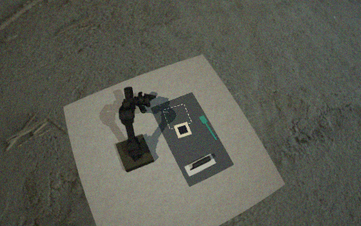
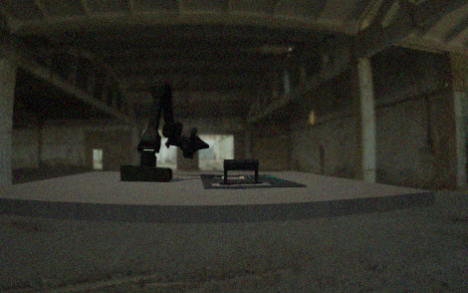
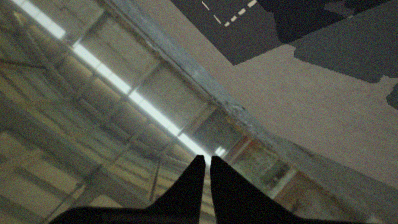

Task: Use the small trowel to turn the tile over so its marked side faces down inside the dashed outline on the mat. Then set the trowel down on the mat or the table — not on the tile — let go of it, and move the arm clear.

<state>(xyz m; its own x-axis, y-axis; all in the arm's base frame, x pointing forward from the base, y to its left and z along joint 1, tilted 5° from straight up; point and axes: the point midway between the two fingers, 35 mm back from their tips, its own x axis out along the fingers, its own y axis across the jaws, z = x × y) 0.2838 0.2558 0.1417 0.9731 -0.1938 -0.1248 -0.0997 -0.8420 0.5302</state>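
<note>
The tile, cream with a dark square on its upper face, lies flat on the dark mat. It lies mostly outside the dashed outline, by its near edge. A white plate with a raised black bar handle on two posts stands at the mat's near end and looks like a trowel. A green paddle with a thin stem lies at the mat's right edge. My gripper is shut and empty, raised near the mat's far left corner.
The arm's base stands on the pale table, left of the mat. The arm's shadow falls across the mat's far left part. The black handle rises above the mat.
</note>
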